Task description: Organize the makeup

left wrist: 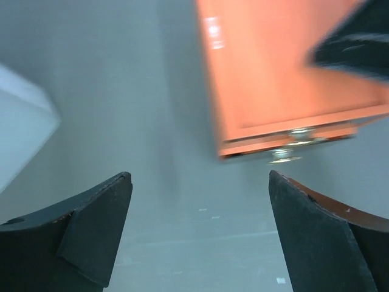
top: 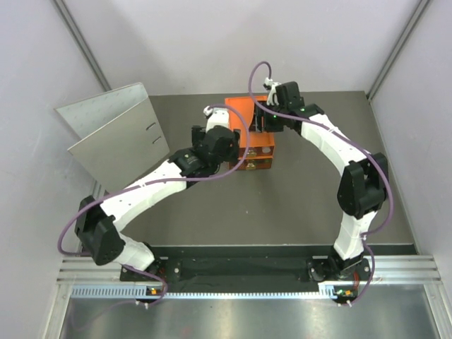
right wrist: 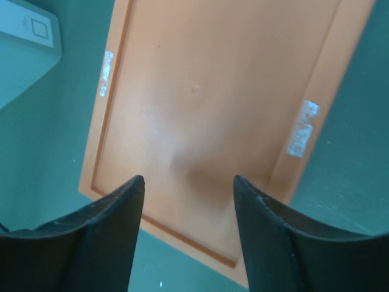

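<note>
None of the makeup shows in any view; it is hidden or out of view. The orange box (top: 248, 120) with clear drawers stands at the table's middle back. My left gripper (top: 223, 143) is at the box's left side. In the left wrist view it (left wrist: 199, 176) is open and empty above bare table, with the box (left wrist: 273, 67) and its silver drawer knobs (left wrist: 290, 146) ahead to the right. My right gripper (top: 265, 119) hovers over the box's top. In the right wrist view it (right wrist: 188, 179) is open and empty above the orange lid (right wrist: 213, 109).
A large grey ring binder (top: 116, 134) stands open-angled at the back left; its corner shows in the left wrist view (left wrist: 21, 131) and the right wrist view (right wrist: 27, 33). Grey walls close the table on the left, right and back.
</note>
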Available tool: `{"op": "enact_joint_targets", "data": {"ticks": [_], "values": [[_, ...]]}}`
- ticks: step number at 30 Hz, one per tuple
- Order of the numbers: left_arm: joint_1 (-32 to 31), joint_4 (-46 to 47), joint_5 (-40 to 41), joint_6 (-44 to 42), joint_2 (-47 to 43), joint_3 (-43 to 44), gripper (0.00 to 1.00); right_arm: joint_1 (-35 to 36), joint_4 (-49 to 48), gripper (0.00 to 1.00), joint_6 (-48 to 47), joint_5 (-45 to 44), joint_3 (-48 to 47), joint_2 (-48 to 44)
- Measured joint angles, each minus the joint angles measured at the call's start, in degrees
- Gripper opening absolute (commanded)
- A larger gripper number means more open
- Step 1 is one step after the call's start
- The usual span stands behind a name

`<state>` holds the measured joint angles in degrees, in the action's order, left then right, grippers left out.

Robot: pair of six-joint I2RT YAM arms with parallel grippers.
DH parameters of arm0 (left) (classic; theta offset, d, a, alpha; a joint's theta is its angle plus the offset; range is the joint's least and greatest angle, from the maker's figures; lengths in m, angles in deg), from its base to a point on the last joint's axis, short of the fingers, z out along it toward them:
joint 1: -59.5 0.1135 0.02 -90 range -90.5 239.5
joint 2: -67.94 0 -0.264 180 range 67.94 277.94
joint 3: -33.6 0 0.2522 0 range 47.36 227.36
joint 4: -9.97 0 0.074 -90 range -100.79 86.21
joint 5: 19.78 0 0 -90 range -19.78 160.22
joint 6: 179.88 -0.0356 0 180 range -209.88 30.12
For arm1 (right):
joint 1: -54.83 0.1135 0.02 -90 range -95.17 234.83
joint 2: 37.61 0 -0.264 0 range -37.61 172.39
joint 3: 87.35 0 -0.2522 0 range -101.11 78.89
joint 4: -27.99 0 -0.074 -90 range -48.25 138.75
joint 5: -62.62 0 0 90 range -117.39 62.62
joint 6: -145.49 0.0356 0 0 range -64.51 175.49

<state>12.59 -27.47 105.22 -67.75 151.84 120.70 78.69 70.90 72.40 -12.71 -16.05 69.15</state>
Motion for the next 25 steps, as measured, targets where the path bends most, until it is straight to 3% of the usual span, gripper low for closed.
{"op": "enact_joint_targets", "data": {"ticks": [4,9,15,25], "values": [[5.2,-2.4,-2.1,-0.4,-3.5,-3.0,0.99,-0.4,1.8,0.85,-0.2,-2.3,-0.5,-2.4],[15.1,-4.7,-5.7,0.4,-7.7,-6.4,0.99,-4.3,3.0,0.99,-0.4,-4.0,-0.4,-7.9],[17.4,-8.6,-5.9,0.8,-7.3,-6.4,0.99,-12.6,2.3,1.00,-1.9,-6.8,5.4,-15.5],[18.0,-17.4,-8.6,1.9,6.6,-3.0,0.99,-18.7,1.8,1.00,-2.8,-8.6,25.7,-17.7]]}}
